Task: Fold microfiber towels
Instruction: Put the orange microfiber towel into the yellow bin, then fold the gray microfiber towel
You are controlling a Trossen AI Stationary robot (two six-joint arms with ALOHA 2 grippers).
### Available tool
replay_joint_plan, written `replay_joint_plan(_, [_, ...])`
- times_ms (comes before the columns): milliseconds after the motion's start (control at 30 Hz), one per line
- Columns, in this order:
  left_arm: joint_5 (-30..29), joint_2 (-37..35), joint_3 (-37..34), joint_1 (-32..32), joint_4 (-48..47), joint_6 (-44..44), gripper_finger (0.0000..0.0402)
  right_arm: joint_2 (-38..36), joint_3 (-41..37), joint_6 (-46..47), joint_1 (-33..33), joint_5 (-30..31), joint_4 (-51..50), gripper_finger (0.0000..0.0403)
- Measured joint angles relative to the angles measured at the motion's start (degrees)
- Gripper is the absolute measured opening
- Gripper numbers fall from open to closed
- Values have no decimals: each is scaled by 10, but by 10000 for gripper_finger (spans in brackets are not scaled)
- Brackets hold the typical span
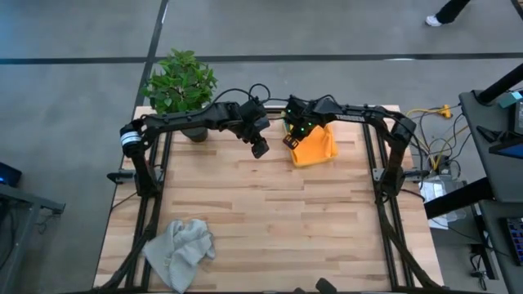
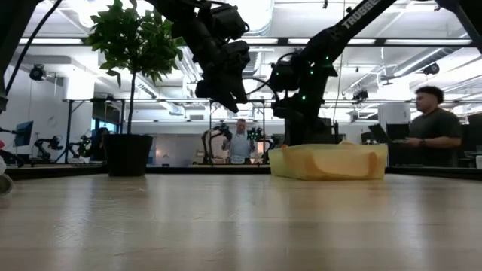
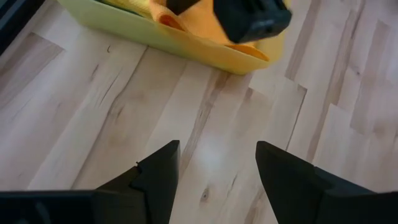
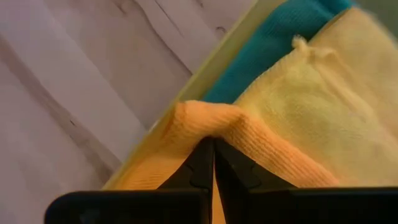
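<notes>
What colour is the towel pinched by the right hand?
Orange towel, pinched by the right hand; clearest in the right wrist view.

We see L hand [image 1: 260,148] raised mid-rear, fingers [image 3: 158,174] half open, nothing held. R hand [image 4: 213,163] just beside it, pinched closed, angled downward.

Right gripper [image 4: 213,163]: fingertips pressed together into a fold of the orange towel [image 4: 249,140], tips buried in the cloth; from overhead the arm covers them.
Teal towel [image 4: 273,46]: only a strip shows, the rest lies under the yellow towel [image 4: 329,106] and runs off the frame.
Yellow bin [image 2: 329,162]: at table height its wall hides the towels inside.
Bin in left wrist view [image 3: 180,46]: cut off by the frame edge, partly covered by a dark blurred arm part.
Grey towel [image 1: 181,251]: crumpled, its underside folds hidden.
People behind the table [image 2: 241,143]: too small and distant to tell what they hold.
</notes>
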Motion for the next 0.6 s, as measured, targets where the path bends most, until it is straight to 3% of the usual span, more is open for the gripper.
replay_joint_plan(133, [0,0,-1,-3,-2,0,198,4,12,2,1,4,-1,8])
replay_joint_plan(333, [0,0,-6,-4,0,22,198,-97,9,13,-17,23,-24,8])
replay_joint_plan(467, [8,0,-26,-4,19,38,198,-162,-35,44,-27,30,-82,8])
replay_joint_plan(600, [61,0,-61,-4,76,48,198,-228,-106,92,-25,46,-103,8])
